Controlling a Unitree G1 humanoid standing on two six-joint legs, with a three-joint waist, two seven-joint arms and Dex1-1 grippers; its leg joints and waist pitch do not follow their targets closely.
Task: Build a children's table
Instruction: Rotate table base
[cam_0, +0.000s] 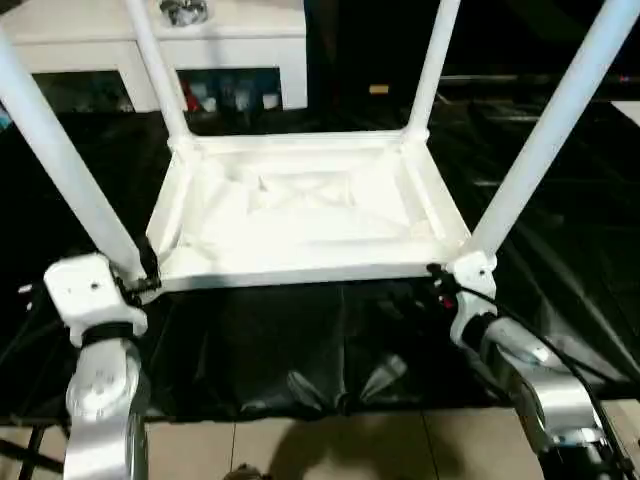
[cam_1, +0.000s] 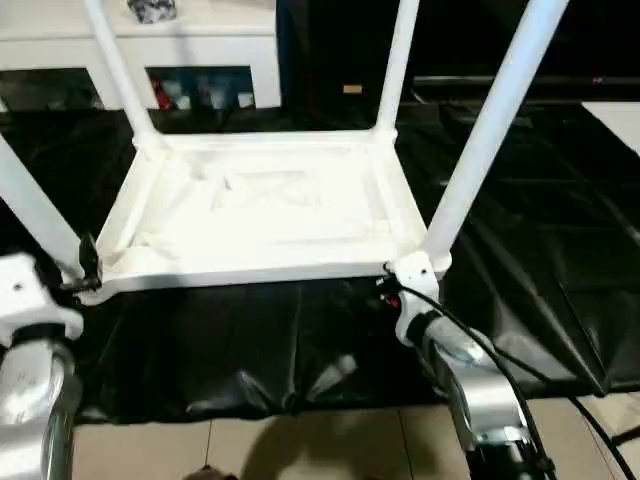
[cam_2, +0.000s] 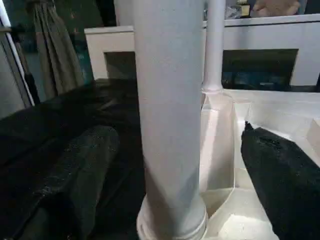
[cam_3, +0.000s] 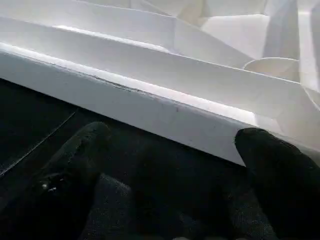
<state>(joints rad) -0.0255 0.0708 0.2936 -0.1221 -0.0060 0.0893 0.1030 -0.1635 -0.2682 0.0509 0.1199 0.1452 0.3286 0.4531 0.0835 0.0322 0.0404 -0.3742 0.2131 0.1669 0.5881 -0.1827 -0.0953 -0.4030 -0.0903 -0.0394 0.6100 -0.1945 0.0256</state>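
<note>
Fingers (cam_2: 85, 170) spread wide on both grippers, flanking the upturned children's table (cam_0: 300, 215) at its near corners, ready to steady it.

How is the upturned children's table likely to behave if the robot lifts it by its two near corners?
The children's table is probably light and stiff: it looks like thin, ribbed white plastic. With four long legs pointing up, it may feel top-heavy and tip. The smooth plastic could slip between the left gripper's open fingers.
</note>
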